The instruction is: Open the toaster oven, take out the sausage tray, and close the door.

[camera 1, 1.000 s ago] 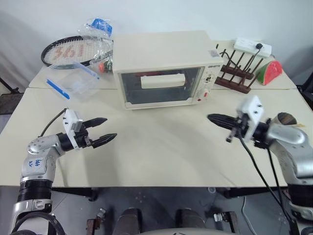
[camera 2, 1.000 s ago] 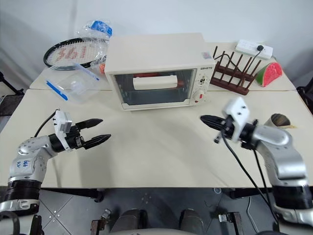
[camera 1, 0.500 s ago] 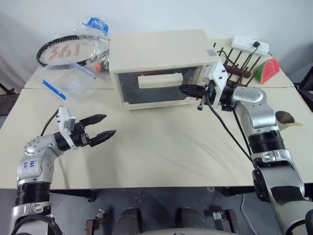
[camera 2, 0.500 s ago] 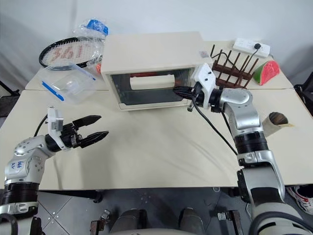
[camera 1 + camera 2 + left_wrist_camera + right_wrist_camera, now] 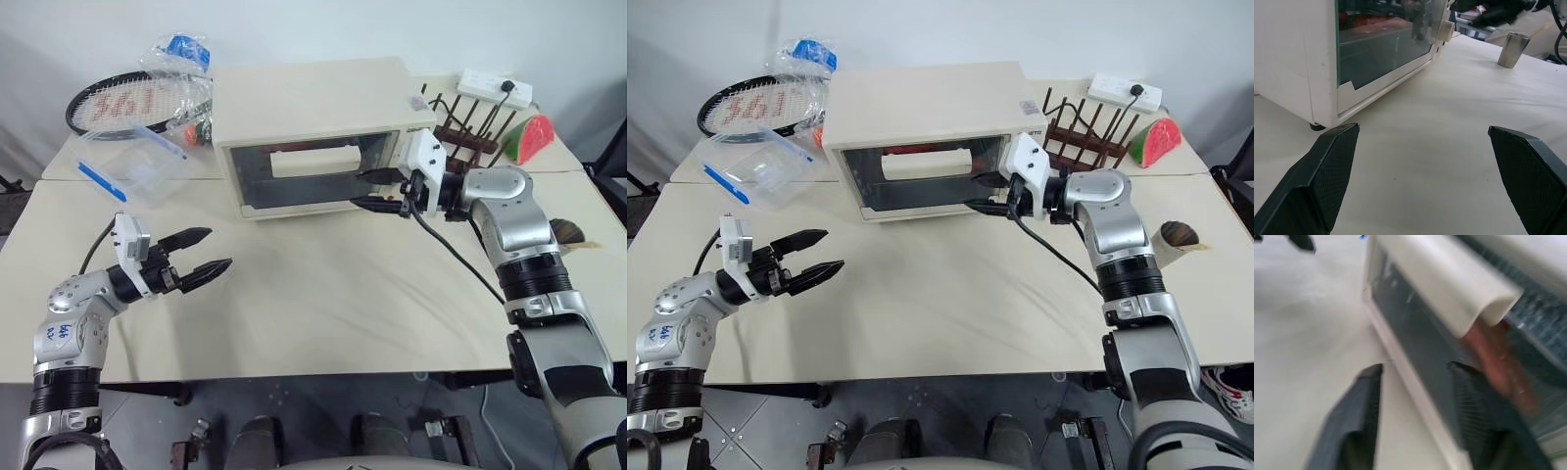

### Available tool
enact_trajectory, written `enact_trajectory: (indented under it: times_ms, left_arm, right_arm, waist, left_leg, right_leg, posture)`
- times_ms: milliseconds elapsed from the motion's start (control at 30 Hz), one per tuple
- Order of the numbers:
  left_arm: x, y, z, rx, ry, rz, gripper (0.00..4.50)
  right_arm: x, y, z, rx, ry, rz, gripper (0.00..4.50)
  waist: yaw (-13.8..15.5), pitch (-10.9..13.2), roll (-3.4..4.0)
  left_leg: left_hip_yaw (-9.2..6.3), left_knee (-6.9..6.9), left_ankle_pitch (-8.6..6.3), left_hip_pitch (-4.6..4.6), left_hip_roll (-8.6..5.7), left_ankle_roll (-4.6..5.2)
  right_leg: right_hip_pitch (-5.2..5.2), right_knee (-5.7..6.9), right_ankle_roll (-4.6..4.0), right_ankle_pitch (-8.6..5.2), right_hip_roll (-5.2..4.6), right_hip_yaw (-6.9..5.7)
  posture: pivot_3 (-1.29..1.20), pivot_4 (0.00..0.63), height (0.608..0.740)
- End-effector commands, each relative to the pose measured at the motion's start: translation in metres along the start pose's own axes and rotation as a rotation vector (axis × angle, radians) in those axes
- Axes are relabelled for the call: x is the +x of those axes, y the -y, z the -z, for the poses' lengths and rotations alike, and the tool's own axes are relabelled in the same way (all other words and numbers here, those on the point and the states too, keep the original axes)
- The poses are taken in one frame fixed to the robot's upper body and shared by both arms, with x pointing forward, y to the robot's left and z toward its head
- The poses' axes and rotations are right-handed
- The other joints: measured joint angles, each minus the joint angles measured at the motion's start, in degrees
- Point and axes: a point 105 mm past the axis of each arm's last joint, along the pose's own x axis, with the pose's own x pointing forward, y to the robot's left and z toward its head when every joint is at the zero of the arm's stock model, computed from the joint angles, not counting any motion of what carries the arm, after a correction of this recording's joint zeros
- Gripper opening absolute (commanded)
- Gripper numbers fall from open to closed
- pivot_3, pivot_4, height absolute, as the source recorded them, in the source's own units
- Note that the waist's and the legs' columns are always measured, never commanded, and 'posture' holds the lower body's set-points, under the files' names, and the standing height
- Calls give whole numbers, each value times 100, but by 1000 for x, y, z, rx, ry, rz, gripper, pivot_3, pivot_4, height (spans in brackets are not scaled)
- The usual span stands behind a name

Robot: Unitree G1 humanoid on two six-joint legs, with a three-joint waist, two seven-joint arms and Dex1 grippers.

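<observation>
Hovering over the table with fingers spread, the left gripper [image 5: 200, 265] held nothing. Centre-back sat the toaster oven [image 5: 323, 132], rigid and probably heavy; its glass door [image 5: 312, 178] was shut, best taken by the stiff bar handle [image 5: 313, 162]. The right gripper [image 5: 375, 190], parted, was at the door's right edge.

On the desk [image 5: 323, 284] I count one oven [image 5: 313, 132], one racket [image 5: 127, 98], one clear box [image 5: 137, 171], one plastic bag [image 5: 176, 54], one wooden rack [image 5: 470, 132], one power strip [image 5: 495, 86], one melon slice [image 5: 529, 137] and one metal cup [image 5: 1511, 49]. Two tools: left [image 5: 201, 259], right [image 5: 377, 189].
</observation>
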Motion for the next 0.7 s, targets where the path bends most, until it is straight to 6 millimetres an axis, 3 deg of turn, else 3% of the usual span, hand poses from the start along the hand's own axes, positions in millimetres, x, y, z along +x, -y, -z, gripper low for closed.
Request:
enact_trajectory:
  times_ms: [33, 133, 467, 700]
  left_arm:
    - [0, 1, -13, 44, 41, 11, 4500]
    - [1, 0, -14, 44, 44, 13, 4500]
    - [2, -1, -14, 49, 49, 9, 4500]
    - [1, -4, -19, 43, 73, -11, 4500]
  right_arm:
    - [-4, 1, -8, -43, -6, -3, 3531]
    - [-4, 4, -11, -46, 6, 7, 4470]
    - [3, 15, -45, -108, 108, 16, 4470]
    - [5, -2, -57, -124, 148, -84, 4470]
  waist:
    - [0, 0, 0]
    - [0, 0, 0]
    - [-13, 0, 0]
    - [-28, 0, 0]
  left_leg:
    - [0, 1, 0, 0, 0, 0]
    - [0, 1, 0, 0, 0, 0]
    - [1, -2, 0, 0, 1, -1]
    - [2, -2, 0, 0, 1, -1]
  right_leg:
    - [0, 0, 0, 0, 0, 0]
    - [0, 1, 0, 0, 0, 0]
    - [-4, 1, 0, 0, 0, 0]
    - [-5, 2, 0, 0, 0, 0]
  posture:
    - [0, 150, 740]
    - [0, 150, 740]
    - [0, 150, 740]
    - [0, 150, 740]
